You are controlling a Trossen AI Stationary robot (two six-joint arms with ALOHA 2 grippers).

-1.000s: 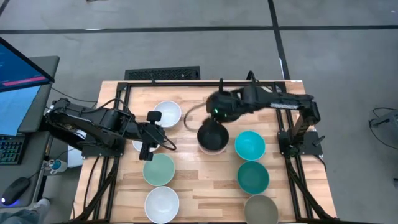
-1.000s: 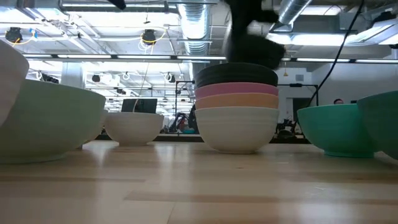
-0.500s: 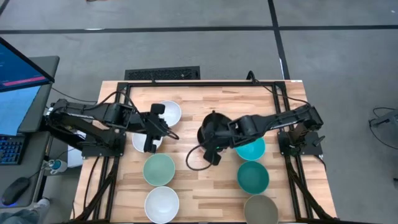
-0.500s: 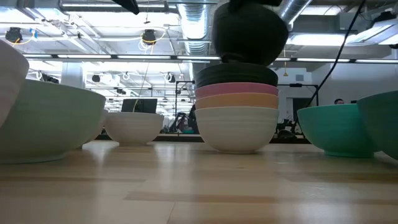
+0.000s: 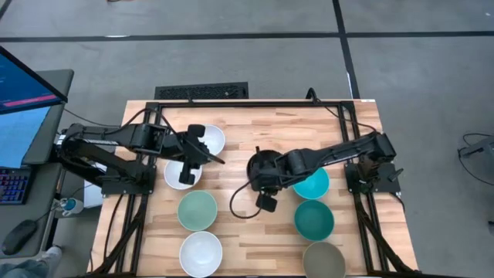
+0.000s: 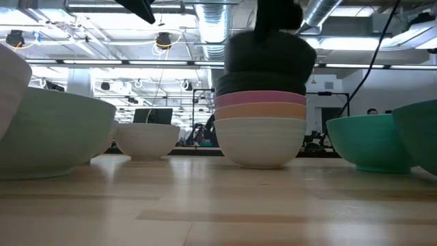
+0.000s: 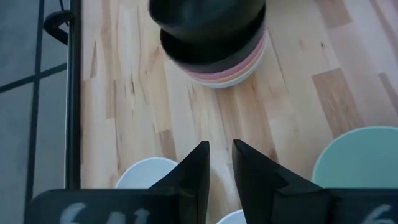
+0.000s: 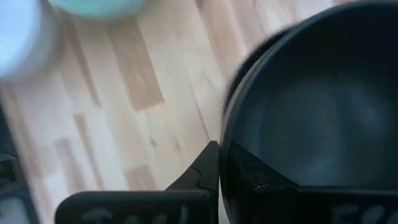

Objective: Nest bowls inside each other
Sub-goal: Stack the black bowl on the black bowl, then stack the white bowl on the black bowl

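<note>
Lowering a black bowl [image 6: 270,58] onto the stack [image 6: 261,130] near the middle of the worktop [image 5: 239,232]. Right hand [image 8: 229,168] clamping the black bowl's rim, one finger inside and one outside. In the low view, bowl hanging slightly tilted, its base just above or already touching the black bowl on top of the stack; contact not clear. Stack showing black over pink, orange and white, bottom bowl resting on the worktop.

Left hand [image 7: 221,168] waiting over the two white bowls [image 5: 208,139] near the left rear corner, fingers a little apart with nothing between them.

Loose bowls lying single: a pale green bowl [image 5: 197,210] and another white bowl [image 5: 201,252] toward the front left corner; two teal bowls [image 5: 314,218] and a grey-olive bowl [image 5: 324,261] running along the right edge to the front right corner.

Judging the step as placing, nearly finished. Next move likely calling for levelling the black bowl, seating it centred in the one below, then parting the fingers and lifting clear without dragging the rim or nudging the stack sideways. Much of the task remaining, with several bowls not yet nested.
</note>
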